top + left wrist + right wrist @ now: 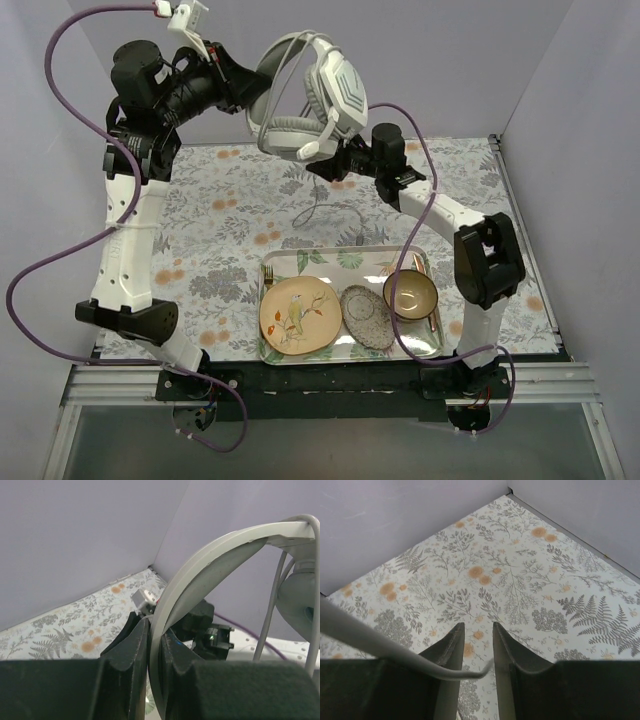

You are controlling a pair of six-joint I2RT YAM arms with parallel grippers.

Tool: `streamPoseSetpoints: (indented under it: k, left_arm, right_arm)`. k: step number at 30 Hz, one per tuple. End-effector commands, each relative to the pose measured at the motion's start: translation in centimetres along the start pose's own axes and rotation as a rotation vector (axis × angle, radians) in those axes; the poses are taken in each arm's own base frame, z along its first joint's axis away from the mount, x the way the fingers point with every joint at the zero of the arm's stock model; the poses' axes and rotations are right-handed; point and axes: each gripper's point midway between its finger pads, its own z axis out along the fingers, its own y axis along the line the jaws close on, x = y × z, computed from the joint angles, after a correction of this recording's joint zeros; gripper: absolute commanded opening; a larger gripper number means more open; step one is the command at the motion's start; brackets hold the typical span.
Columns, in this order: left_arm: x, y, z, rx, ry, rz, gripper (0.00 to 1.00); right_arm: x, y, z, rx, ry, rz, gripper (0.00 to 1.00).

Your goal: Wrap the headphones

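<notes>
The light grey headphones (320,90) hang high above the back of the table. My left gripper (250,90) is shut on their arched headband (210,555), which runs up between the fingers (135,650) in the left wrist view; an ear cup (300,600) shows at the right there. The thin grey cable (318,205) drops in a loop to the floral table cover. My right gripper (322,165) sits just below the lower ear cup. In the right wrist view its jaws (477,625) stand apart, and the cable (380,642) crosses the left finger and ends in the gap.
A tray (300,258) at the near middle holds a bird-patterned plate (297,315), a speckled grey oval dish (366,317) and a bowl (410,293). Purple arm cables (60,250) loop at the left and right. Lilac walls close the back and sides.
</notes>
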Motion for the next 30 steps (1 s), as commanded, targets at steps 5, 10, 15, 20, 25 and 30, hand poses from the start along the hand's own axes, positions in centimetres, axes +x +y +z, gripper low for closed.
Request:
streamPoseSetpoints:
  k: [5, 10, 15, 20, 25, 30]
  left_arm:
    - [-5.4, -0.1, 0.3, -0.043, -0.165, -0.045, 0.0]
    - [-7.1, -0.2, -0.1, -0.066, -0.215, -0.016, 0.0]
    - [-8.3, 2.1, -0.5, -0.163, -0.271, -0.025, 0.0]
    - [-9.9, 7.5, -1.5, -0.286, -0.346, -0.095, 0.0]
    - [-10.3, 14.0, -2.3, -0.439, -0.419, -0.107, 0.0]
    - [-8.7, 22.3, -4.4, -0.617, -0.453, -0.163, 0.0]
  right_arm:
    - [0.4, -0.2, 4.3, 0.008, -0.091, 0.016, 0.41]
    - [3.5, 1.1, 6.3, -0.02, -0.056, 0.051, 0.41]
    - [7.6, 1.2, 6.9, 0.01, 0.008, 0.107, 0.3]
    - [12.6, 2.3, 7.7, 0.009, 0.145, 0.121, 0.21]
    - [15.5, 5.8, 8.5, -0.036, 0.242, 0.087, 0.18]
    - [17.6, 9.2, 9.8, -0.094, 0.334, 0.039, 0.08]
